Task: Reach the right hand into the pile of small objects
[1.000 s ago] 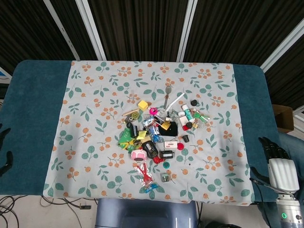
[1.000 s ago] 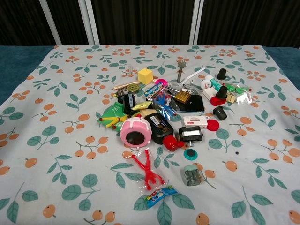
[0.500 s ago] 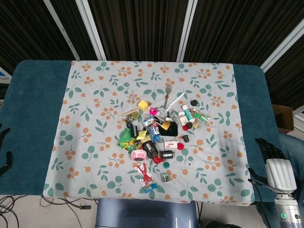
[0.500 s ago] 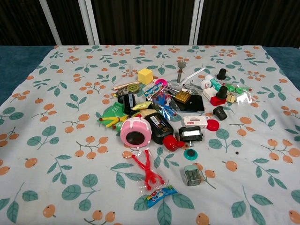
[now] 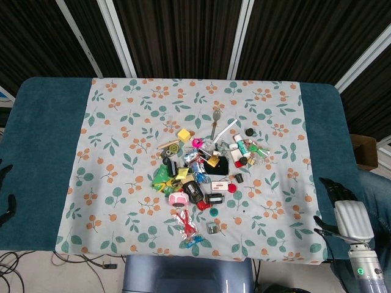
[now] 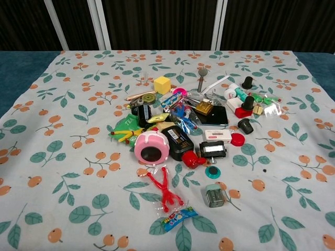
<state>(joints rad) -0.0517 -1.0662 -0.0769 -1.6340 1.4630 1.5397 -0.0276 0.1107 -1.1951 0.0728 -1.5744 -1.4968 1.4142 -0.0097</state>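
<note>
Pile (image 5: 204, 177) untouched; right hand (image 5: 343, 210) fingers (image 5: 327, 186) apart, empty

Between the right hand (image 5: 341, 207), at the table's right edge, and the pile (image 5: 204, 174) lies bare floral cloth (image 5: 287, 183). The pile's right fringe meets it first: a black cap (image 6: 244, 126), red lid (image 6: 237, 139) and clear packet (image 6: 272, 110). Cloth near the left edge is also bare.

A pile of small objects (image 6: 191, 128) lies heaped on the floral cloth (image 6: 63, 172), no hand touching it.
</note>
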